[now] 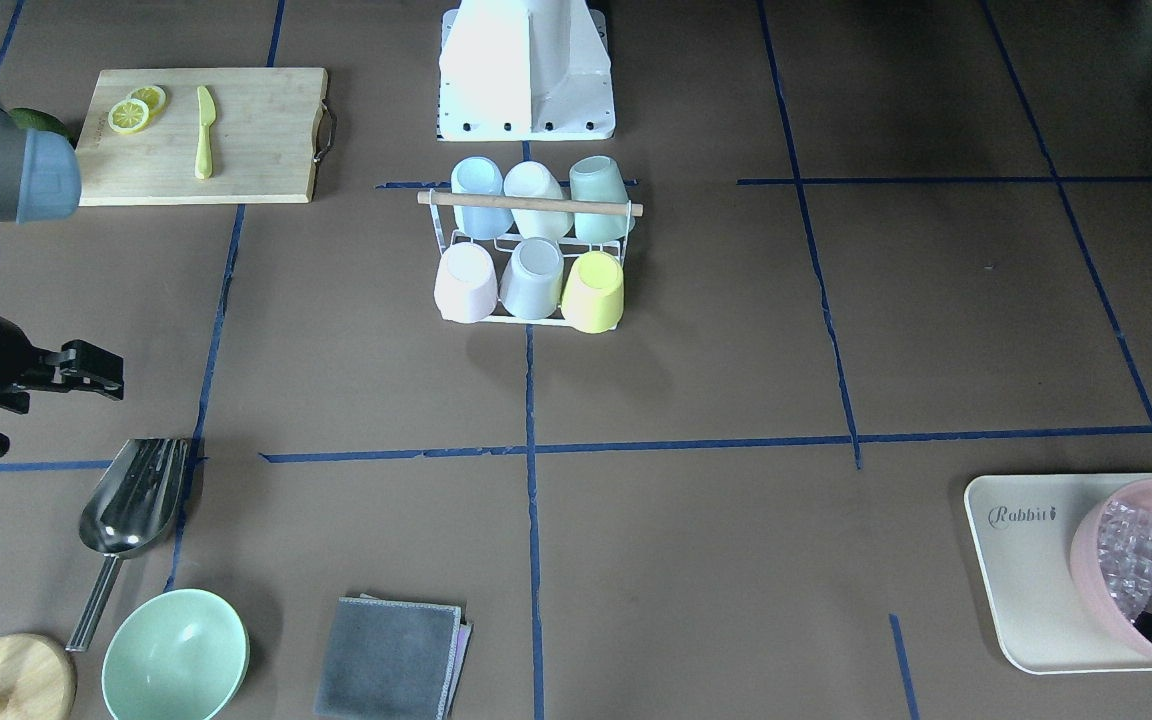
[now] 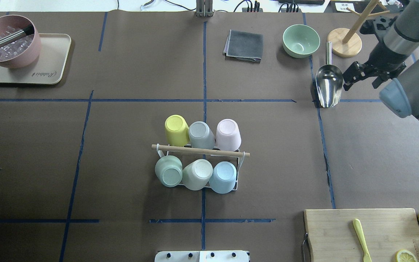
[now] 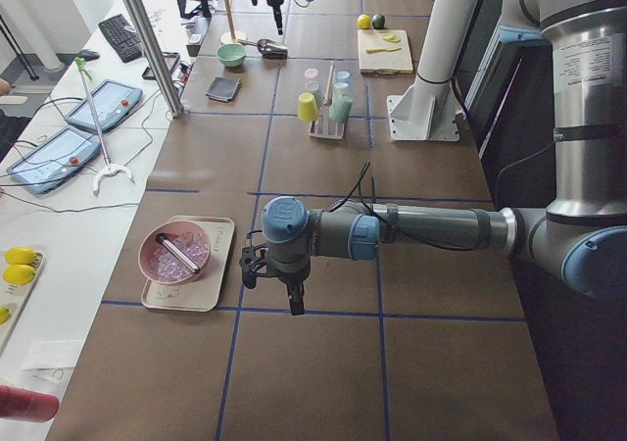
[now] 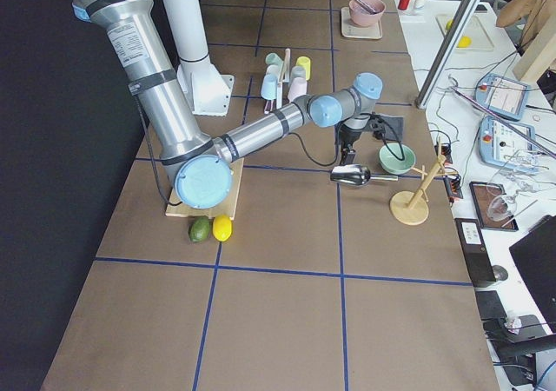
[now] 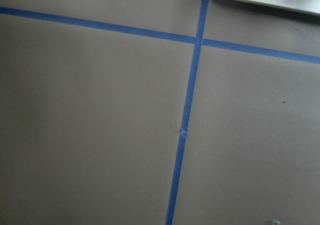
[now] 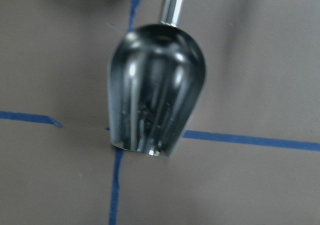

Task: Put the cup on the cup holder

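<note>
The cup holder (image 2: 200,150) is a white wire rack with a wooden rod handle and stands mid-table; it also shows in the front view (image 1: 531,204). Several pastel cups sit upside down on it, among them a yellow cup (image 2: 176,129), a pink cup (image 2: 228,134) and a blue cup (image 2: 224,176). My right gripper (image 2: 346,80) hovers far to the right of the rack, just above a metal scoop (image 2: 328,85); its jaws look wide apart and empty. My left gripper (image 3: 296,304) shows only in the left side view, near the tray; I cannot tell if it is open.
A green bowl (image 2: 301,40), a grey cloth (image 2: 244,45) and a wooden mug tree (image 2: 349,40) lie at the far right. A cutting board (image 2: 384,225) with a yellow knife is near right. A tray (image 2: 51,69) holds a pink ice bowl (image 2: 9,42) far left.
</note>
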Available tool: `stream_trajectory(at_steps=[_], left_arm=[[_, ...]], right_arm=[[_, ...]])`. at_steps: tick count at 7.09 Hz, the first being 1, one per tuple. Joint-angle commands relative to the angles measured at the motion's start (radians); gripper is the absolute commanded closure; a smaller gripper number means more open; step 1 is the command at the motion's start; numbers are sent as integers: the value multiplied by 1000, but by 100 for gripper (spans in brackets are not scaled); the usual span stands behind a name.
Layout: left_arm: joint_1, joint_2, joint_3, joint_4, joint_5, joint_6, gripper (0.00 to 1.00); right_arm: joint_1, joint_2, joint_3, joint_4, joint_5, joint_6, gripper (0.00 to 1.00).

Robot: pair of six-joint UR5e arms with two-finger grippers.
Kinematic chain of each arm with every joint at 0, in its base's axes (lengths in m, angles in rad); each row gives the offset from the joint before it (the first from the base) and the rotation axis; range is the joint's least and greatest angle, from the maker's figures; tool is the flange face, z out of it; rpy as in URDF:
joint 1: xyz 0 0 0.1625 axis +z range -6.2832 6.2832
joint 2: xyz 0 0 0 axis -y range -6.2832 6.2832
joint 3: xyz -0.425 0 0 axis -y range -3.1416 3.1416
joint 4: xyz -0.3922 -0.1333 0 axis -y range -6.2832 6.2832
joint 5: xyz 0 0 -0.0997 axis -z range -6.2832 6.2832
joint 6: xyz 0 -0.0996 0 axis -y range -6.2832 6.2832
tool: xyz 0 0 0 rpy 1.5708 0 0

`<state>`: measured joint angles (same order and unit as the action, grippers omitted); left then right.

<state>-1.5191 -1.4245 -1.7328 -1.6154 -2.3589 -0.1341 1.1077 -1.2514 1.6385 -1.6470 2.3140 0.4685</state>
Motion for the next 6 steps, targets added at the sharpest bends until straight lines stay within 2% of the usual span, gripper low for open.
stream_trajectory(at_steps=[1,2,6], left_arm=[[-1,-1,7,-20,3,108,0],[0,-11,-1,-18,1,102,0],[-1,-24,-13,-18,1,106,0]], right_arm=[[62,-132,37,4,2,-20,0],[114,-178,35,3,2,-130,0],[285,-308,26,3,5,-352,0]])
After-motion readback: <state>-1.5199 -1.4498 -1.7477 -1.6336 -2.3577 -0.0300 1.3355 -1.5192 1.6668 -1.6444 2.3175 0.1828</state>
